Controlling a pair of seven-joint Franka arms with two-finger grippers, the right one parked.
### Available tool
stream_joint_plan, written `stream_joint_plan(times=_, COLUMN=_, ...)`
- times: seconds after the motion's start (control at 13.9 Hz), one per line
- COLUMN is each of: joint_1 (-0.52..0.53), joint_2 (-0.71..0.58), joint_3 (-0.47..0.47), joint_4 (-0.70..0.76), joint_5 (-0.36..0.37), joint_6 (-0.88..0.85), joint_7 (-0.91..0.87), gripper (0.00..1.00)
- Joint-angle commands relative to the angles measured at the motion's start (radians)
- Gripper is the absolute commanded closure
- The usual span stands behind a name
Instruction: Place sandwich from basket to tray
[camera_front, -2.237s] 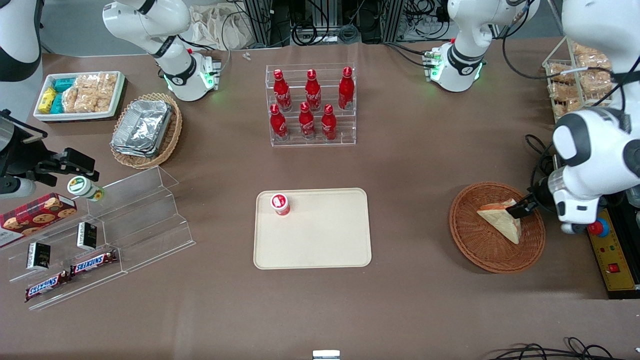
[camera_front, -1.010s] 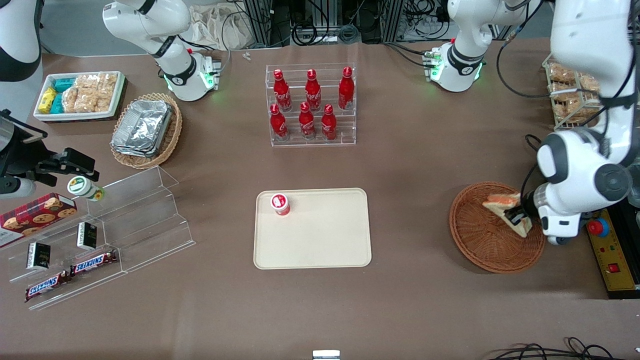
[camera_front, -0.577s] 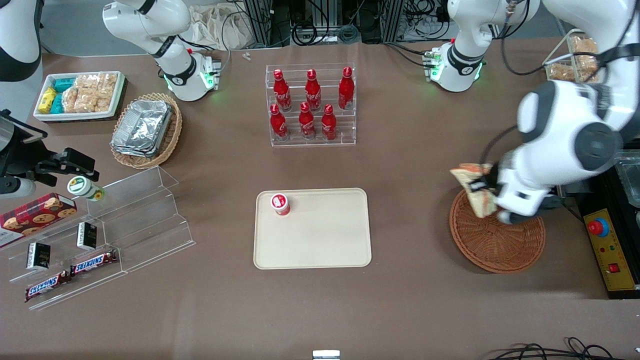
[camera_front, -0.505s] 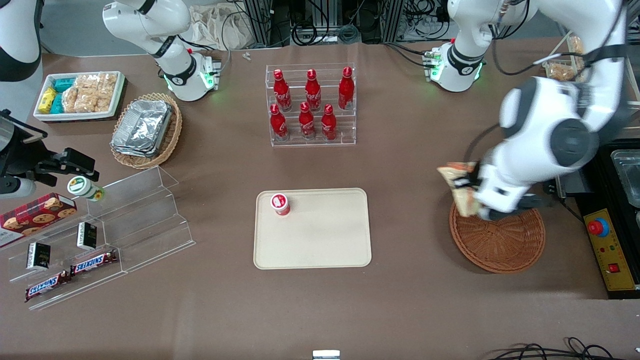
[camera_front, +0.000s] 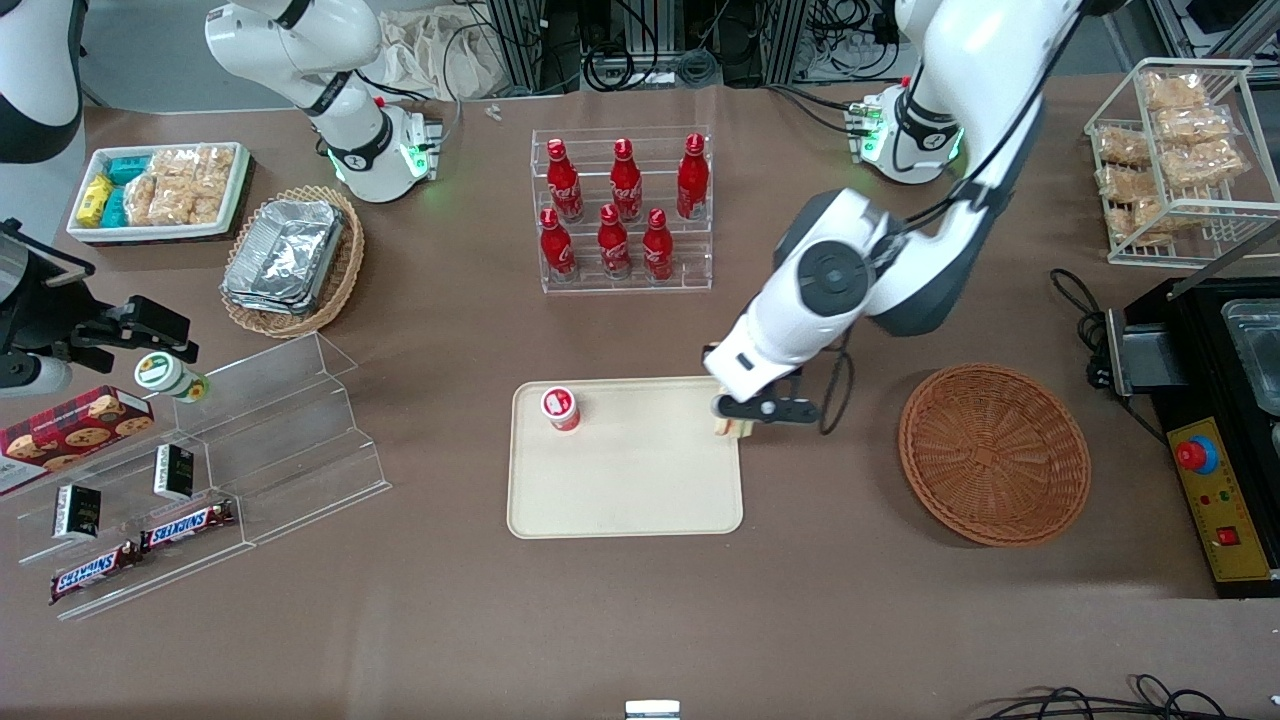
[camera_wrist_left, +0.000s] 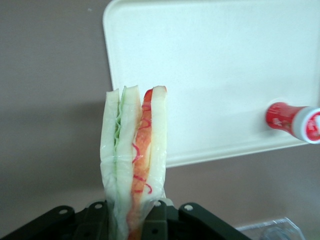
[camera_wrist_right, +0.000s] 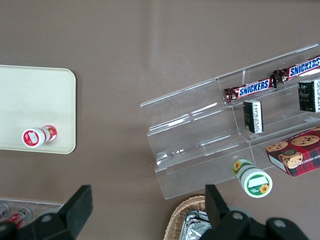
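1. While the basket (camera_front: 994, 454) sits with nothing in it at right of centre in the front view, the gripper (camera_front: 738, 420) hangs over the tray's (camera_front: 625, 505) right edge, near its upper right corner.
2. Gripper is clamped on the sandwich (camera_wrist_left: 133, 160); wrist view shows the black fingers (camera_wrist_left: 155, 220) pinching the wrapped wedge, slices on edge, red filling and green leaf showing.
3. In the front view only a small pale bit of the sandwich (camera_front: 733, 429) peeks out under the gripper, at the tray rim.
4. Wrist view: sandwich is above the tray's (camera_wrist_left: 215, 75) corner, partly over brown table (camera_wrist_left: 50, 100).
5. A red bottle (camera_front: 561, 408) with a white cap stands on the tray near its upper left corner, well apart from the gripper.
6. Rack of red bottles (camera_front: 622, 208) is at upper centre of the front frame, above the tray.
7. Basket lies on the table right of the tray, apart from it.
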Motion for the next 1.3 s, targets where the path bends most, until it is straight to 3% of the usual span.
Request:
stream_joint_plan(times=0.0, joint_1=-0.018, joint_2=0.134, joint_3=0.004, joint_4=0.092, joint_5=0.078, joint_6=0.062, joint_7=-0.035, gripper=1.0)
stream_joint_plan(times=0.36, joint_1=-0.032, joint_2=0.286, joint_3=0.007, joint_4=0.17, joint_5=0.192, joint_6=0.158, joint_7=-0.054, gripper=1.0)
stream_joint_plan(times=0.43, joint_1=-0.032, joint_2=0.29, joint_3=0.006, joint_4=0.169, joint_5=0.21, joint_6=0.16, joint_7=-0.098, gripper=0.83)
stream_joint_plan(times=0.58, joint_1=-0.032, joint_2=0.291, joint_3=0.006, joint_4=0.169, joint_5=0.262, joint_6=0.16, joint_7=-0.143, gripper=0.02)
stream_joint_plan(times=0.79, joint_1=-0.026, joint_2=0.271, joint_3=0.006, joint_4=0.212, joint_5=0.277, joint_6=0.151, joint_7=-0.181, gripper=0.0)
stream_joint_plan(times=1.01, joint_1=-0.019, joint_2=0.128, joint_3=0.001, joint_4=0.213, joint_5=0.263, joint_6=-0.007, joint_7=-0.227, gripper=0.0)
stream_joint_plan(times=1.23, joint_1=0.011, joint_2=-0.041, joint_3=0.003, joint_4=0.213, joint_5=0.148, joint_6=-0.16, joint_7=-0.192, gripper=0.0)
